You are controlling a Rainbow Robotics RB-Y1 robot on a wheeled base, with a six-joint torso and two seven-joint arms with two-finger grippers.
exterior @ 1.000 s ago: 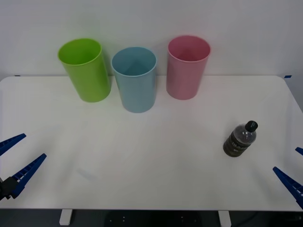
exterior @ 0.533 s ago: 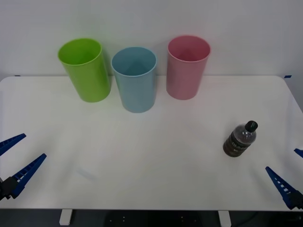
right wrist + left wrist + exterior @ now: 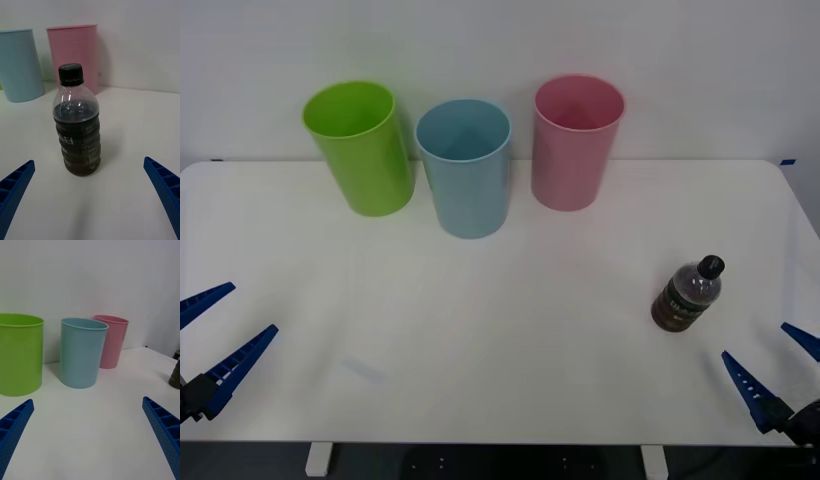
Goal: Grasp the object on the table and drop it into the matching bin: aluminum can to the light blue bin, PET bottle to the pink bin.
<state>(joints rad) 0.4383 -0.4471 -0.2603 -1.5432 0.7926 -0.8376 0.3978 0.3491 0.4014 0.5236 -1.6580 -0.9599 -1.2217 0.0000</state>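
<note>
PET bottle (image 3: 77, 122) upright, apparently just beyond spread right claw (image 3: 772, 368)

White table (image 3: 510, 330) with bottle (image 3: 688, 293), bins (image 3: 465, 170)

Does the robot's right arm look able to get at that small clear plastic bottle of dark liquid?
Probably yes: the right gripper is open beside the small plastic bottle, which stands upright between its fingers in the wrist view, with bare white table between.

Bright, even light; soft faint shadows beside the bins on the table (image 3: 500, 330); no glare
</note>
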